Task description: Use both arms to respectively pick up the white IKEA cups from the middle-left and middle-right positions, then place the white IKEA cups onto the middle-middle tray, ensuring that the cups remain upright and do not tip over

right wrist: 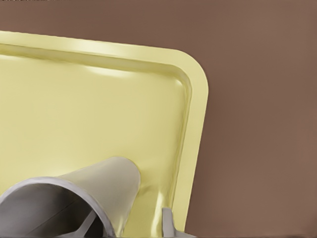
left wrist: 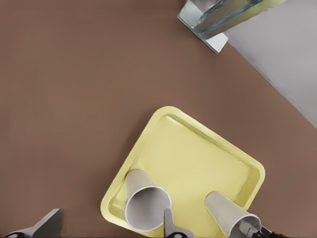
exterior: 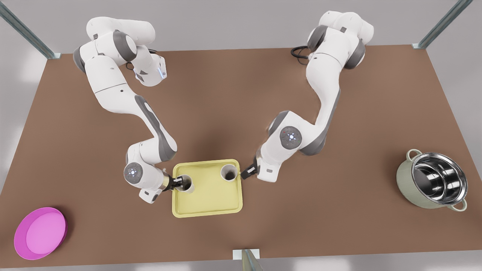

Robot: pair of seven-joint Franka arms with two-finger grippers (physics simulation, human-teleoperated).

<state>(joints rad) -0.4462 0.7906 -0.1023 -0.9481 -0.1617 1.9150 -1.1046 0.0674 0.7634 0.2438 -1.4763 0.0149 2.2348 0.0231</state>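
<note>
Two arms reach across the brown worktop (exterior: 241, 94), the right arm (exterior: 113, 86) from the front view's left, the left arm (exterior: 324, 94) from its right; the tray (exterior: 207, 203) lies near the middle of the worktop. Both cups stand upright inside it: one (exterior: 229, 172) in a far corner, the other (exterior: 187, 185) against the opposite short rim. The left tool (exterior: 245, 174) waits spread apart just outside the rim; the right tool (exterior: 180, 183) is open around its cup's wall, one finger inside. Backing away likely comes next: rise straight so the inner finger cannot drag the rim.
</note>
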